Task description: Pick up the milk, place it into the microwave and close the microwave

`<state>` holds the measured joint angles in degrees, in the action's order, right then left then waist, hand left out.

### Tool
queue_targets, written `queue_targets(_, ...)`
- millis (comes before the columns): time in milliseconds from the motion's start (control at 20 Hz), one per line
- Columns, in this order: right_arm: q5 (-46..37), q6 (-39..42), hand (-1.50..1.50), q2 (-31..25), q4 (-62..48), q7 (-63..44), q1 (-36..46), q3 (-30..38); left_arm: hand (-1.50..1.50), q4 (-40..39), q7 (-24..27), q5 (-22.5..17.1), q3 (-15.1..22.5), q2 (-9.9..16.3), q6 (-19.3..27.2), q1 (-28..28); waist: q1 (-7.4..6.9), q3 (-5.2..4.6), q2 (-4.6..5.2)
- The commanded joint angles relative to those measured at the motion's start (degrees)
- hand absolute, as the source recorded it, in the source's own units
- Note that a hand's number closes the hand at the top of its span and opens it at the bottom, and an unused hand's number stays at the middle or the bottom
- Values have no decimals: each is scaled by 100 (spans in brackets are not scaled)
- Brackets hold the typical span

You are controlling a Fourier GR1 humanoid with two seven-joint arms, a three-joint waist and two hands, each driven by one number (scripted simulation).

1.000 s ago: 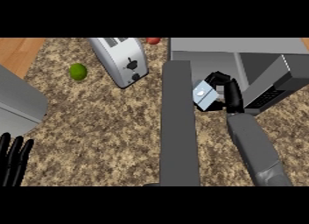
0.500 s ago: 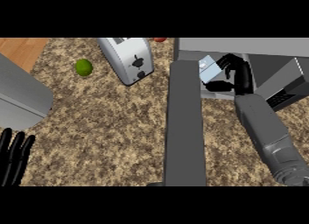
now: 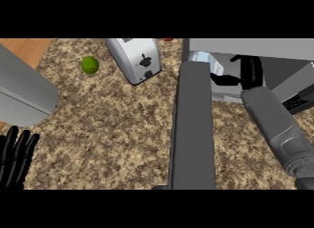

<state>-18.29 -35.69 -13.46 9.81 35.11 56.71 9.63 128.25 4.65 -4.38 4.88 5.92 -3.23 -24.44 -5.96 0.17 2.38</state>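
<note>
The microwave (image 3: 297,84) stands at the upper right, its grey door (image 3: 193,133) swung open toward me and seen edge-on. The milk (image 3: 204,58), a white and light-blue carton, stands inside the cavity at its left, partly hidden behind the door's top. My right hand (image 3: 250,73) is inside the cavity just right of the carton, fingers straight and pointing away, thumb stretched left toward the carton's base. My left hand (image 3: 11,160) rests open at the lower left edge, fingers up.
A silver toaster (image 3: 136,58) lies left of the door, with a green lime (image 3: 90,64) further left. A large grey object (image 3: 14,89) fills the left edge. Something red (image 3: 167,39) shows at the counter's far edge.
My right hand carried the milk up into the microwave cavity and its fingers have straightened off the carton. The left hand stayed put.
</note>
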Motion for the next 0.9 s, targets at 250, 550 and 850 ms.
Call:
queue_targets(250, -304, 209, -150, 317, -488, -267, 400, -238, -150, -96, 138, 319, 169, -20, -7, -71, -19, 2, -19)
queue_targets(550, -227, -81, -150, 417, -385, -174, 483, -122, -150, -133, 55, 391, 213, -15, 3, 68, 3, 5, 3)
queue_targets(850, -12, -21, -150, 175, -356, -110, 408, 135, -150, 11, 104, 475, 225, -53, 52, -123, 59, 2, -37)
